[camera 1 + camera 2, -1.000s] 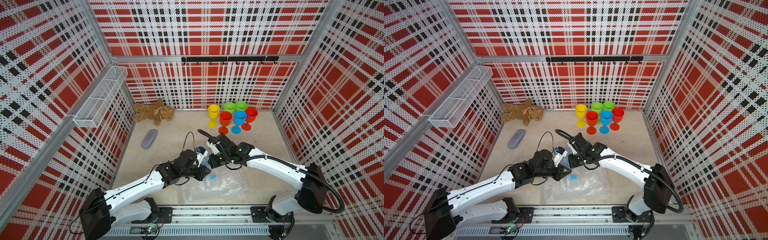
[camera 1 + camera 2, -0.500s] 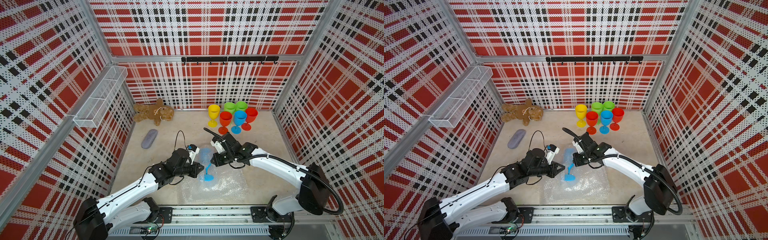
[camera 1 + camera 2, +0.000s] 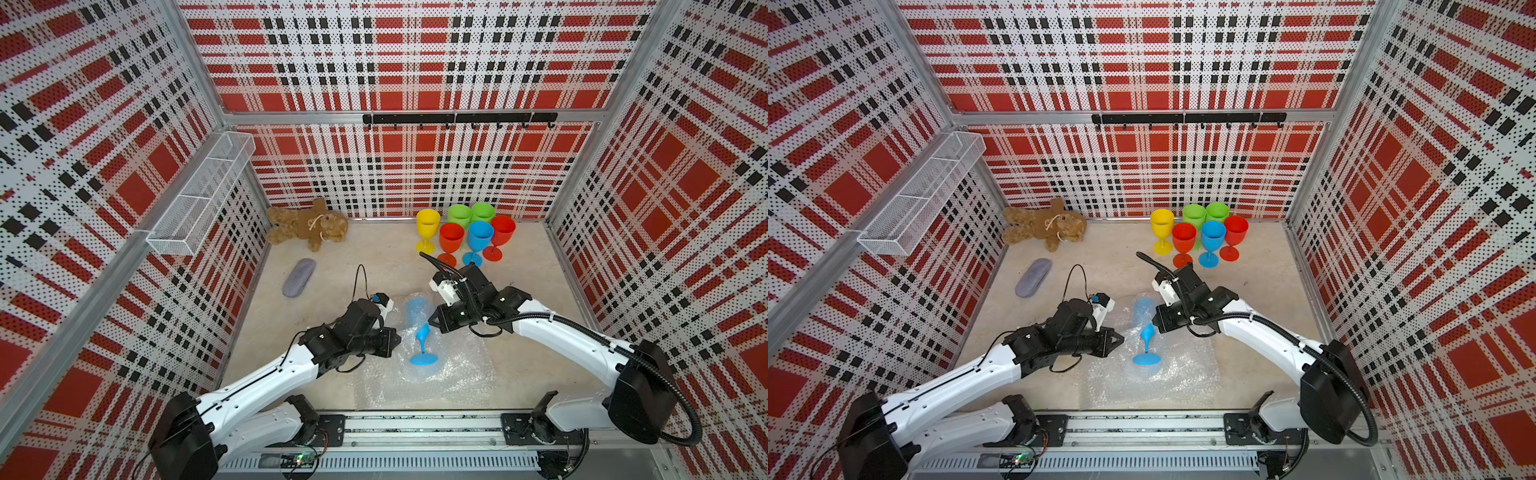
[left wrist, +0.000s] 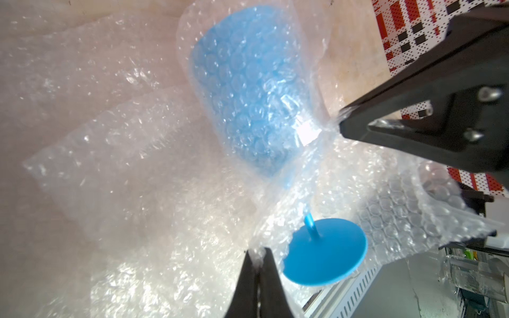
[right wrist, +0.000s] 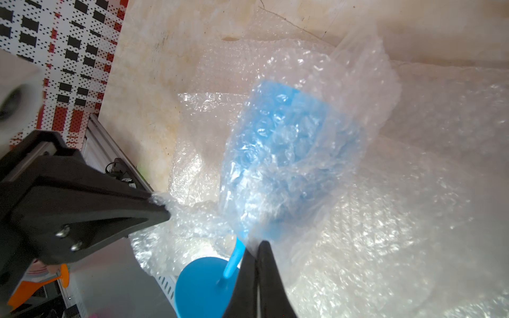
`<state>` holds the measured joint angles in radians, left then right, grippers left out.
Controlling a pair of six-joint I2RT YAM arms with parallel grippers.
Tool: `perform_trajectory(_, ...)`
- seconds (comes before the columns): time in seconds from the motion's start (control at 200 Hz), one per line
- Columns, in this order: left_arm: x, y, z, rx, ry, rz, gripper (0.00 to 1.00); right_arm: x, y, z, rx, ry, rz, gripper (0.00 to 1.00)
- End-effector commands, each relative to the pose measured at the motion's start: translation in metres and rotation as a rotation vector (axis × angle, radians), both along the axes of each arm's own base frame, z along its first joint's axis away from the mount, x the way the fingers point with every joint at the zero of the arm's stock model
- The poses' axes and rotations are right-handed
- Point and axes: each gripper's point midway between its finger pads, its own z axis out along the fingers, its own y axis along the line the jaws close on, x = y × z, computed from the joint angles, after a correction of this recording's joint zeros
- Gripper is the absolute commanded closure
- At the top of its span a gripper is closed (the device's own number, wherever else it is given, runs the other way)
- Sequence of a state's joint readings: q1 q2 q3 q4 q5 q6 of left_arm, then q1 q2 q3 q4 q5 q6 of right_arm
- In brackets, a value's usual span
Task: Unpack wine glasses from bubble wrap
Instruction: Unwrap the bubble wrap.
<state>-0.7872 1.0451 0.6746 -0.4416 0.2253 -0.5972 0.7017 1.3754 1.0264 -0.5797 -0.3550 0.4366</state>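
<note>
pinching the bubble wrap (image 3: 457, 374), the left jaws and right jaws are closed on it, one blue glass (image 3: 422, 332) is half out, and six glasses (image 3: 480, 235) already stand bare.

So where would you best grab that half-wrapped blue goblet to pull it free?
Probably its bare stem, just above the foot, coming from the foot end: bubble wrap covers the bowl, while the stem is thin, exposed, and lets the jaws close across it.

White links (image 3: 257, 386), black joints (image 3: 328, 345), ribbed black hose (image 3: 693, 415), pointed jaws (silver screws (image 4: 489, 93))
</note>
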Motion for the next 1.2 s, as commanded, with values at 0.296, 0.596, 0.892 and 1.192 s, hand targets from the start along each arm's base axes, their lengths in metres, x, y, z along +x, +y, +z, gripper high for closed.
perform_trajectory(0.296,0.011,-0.012,0.03,-0.141,-0.021,-0.027,0.49,-0.001,0.02,0.015,-0.002,-0.051,0.056,1.0)
perform_trajectory(0.596,0.032,-0.023,0.037,-0.061,-0.105,-0.085,0.44,-0.007,0.031,0.015,0.007,-0.046,0.106,1.0)
perform_trajectory(0.892,0.037,-0.039,0.011,0.034,-0.083,-0.138,0.43,-0.004,0.035,0.019,0.016,-0.048,0.104,1.0)
perform_trajectory(1.192,0.04,-0.051,-0.004,0.106,-0.086,-0.142,0.47,-0.006,0.039,0.024,0.046,-0.035,0.104,1.0)
